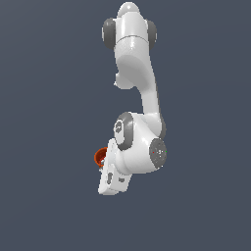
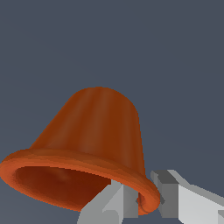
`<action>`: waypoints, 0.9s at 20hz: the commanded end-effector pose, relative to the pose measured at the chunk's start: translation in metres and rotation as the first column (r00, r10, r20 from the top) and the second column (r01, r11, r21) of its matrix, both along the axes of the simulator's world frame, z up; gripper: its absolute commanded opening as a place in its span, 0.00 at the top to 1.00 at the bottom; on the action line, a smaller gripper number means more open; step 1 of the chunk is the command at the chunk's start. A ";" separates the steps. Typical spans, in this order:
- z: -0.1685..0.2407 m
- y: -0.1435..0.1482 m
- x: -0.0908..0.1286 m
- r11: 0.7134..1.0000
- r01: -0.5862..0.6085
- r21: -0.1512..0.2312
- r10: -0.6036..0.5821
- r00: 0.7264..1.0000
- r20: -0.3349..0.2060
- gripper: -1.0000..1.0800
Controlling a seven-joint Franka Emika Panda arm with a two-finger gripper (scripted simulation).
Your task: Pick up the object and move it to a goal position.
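One orange-red cup (image 2: pixel 94 144) clamped at its rim by pincer (image 2: pixel 146 199), fingers (image 2: pixel 116 203) astride the wall; plain grey all round, nothing obstructing.

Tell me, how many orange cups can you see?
1. The one orange-red cup sits at the pincer, whose two fingers pinch its rim, one inside and one outside. In the exterior view it peeks out on that view's left of the white arm, partly hidden.
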State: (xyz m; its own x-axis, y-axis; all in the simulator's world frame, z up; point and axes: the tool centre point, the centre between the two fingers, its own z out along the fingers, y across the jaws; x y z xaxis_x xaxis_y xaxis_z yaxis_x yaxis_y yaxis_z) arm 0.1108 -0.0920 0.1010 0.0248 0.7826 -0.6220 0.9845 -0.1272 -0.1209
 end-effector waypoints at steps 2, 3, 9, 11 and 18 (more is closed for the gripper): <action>0.027 0.009 -0.005 1.000 -0.001 0.000 0.001 1.000 0.003 1.00; 0.036 0.013 -0.007 1.000 -0.001 0.000 0.001 1.000 0.003 1.00; 0.093 0.034 -0.021 1.000 -0.001 0.000 0.001 1.000 0.003 1.00; 0.113 0.041 -0.026 1.000 -0.001 0.000 0.001 1.000 0.003 1.00; 0.183 0.066 -0.041 1.000 -0.001 0.001 0.001 1.000 0.002 1.00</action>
State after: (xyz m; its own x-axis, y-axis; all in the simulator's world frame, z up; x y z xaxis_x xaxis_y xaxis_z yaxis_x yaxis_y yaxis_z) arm 0.0732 -0.0310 0.2677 0.0245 0.7831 -0.6214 0.9848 -0.1257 -0.1196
